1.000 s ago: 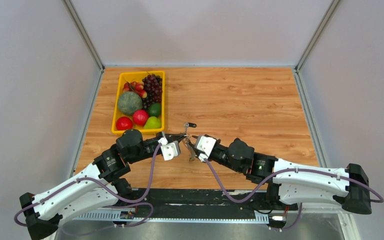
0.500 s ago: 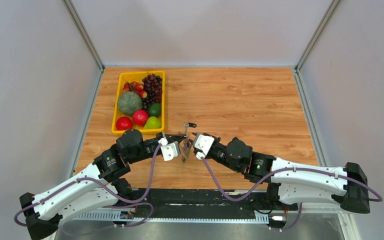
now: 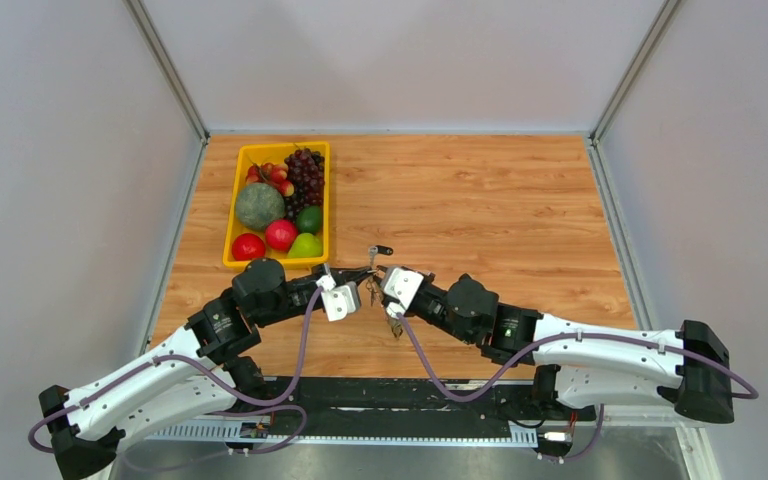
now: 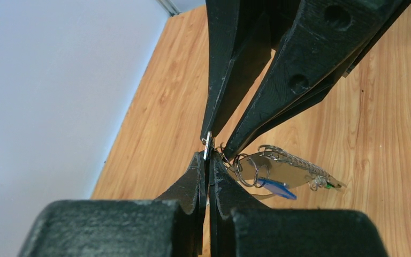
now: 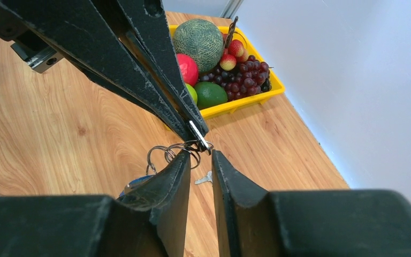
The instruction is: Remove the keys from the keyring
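nearby, yellow fruit tray [image 3: 231,215] beyond left gripper [image 3: 365,273], loose key [image 3: 380,251] past keyring [image 4: 291,159]

The right gripper [image 3: 376,282] has crept left, closing on the left gripper [image 3: 365,272], while the dangling keys [image 3: 394,325] swung left, then back right.

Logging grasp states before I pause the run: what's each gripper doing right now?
Left gripper: closed, pinching a small silver piece attached to the keyring.
Right gripper: open, the keyring between its fingers.
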Motion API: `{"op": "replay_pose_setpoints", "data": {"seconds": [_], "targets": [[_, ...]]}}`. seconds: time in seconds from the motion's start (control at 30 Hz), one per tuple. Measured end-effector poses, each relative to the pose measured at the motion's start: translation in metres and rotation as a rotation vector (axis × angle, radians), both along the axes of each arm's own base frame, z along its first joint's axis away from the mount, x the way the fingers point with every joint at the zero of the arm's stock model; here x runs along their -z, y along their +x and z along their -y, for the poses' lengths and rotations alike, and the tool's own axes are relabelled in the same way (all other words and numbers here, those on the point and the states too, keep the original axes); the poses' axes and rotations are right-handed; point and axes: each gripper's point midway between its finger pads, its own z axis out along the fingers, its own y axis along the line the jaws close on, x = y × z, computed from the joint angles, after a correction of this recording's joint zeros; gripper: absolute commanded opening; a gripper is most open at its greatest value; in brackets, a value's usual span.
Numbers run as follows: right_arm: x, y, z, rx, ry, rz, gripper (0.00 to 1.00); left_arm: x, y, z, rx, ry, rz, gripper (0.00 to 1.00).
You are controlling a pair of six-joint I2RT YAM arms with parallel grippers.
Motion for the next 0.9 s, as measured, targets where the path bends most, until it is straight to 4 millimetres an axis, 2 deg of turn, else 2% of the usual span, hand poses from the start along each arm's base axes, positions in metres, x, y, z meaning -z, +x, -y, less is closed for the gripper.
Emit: {"op": "replay_pose_setpoints", "data": {"seconds": [0.03, 0.13, 0.17, 0.4, 0.53, 0.73, 0.9], "targets": [[0.0, 0.0, 0.0, 0.0, 0.0, 0.0, 0.21, 0.0, 0.0, 0.0, -0.002, 0.0, 0.0, 0.0], [0.002, 0.0, -0.002, -0.001, -0.002, 0.0, 0.02, 0.0, 0.001, -0.001, -0.009, 0.0, 0.0, 0.0], [0.002, 0.001, -0.001, 0.003, 0.001, -0.001, 0.0, 0.0, 0.002, -0.001, -0.011, 0.001, -0.001, 0.0], [0.001, 0.0, -0.002, 0.01, 0.045, -0.054, 0.0, -0.003, 0.003, -0.002, -0.02, -0.009, 0.008, 0.0], [-0.002, 0.011, 0.007, 0.039, 0.13, -0.153, 0.0, -0.005, 0.003, -0.003, -0.024, -0.014, 0.012, 0.0], [-0.012, 0.027, 0.016, 0.06, 0.355, -0.424, 0.0, -0.005, 0.005, -0.003, -0.035, -0.014, 0.014, 0.0], [-0.005, 0.025, 0.018, 0.049, 0.519, -0.685, 0.0, -0.004, 0.006, -0.003, -0.038, -0.011, 0.015, 0.0]]}}
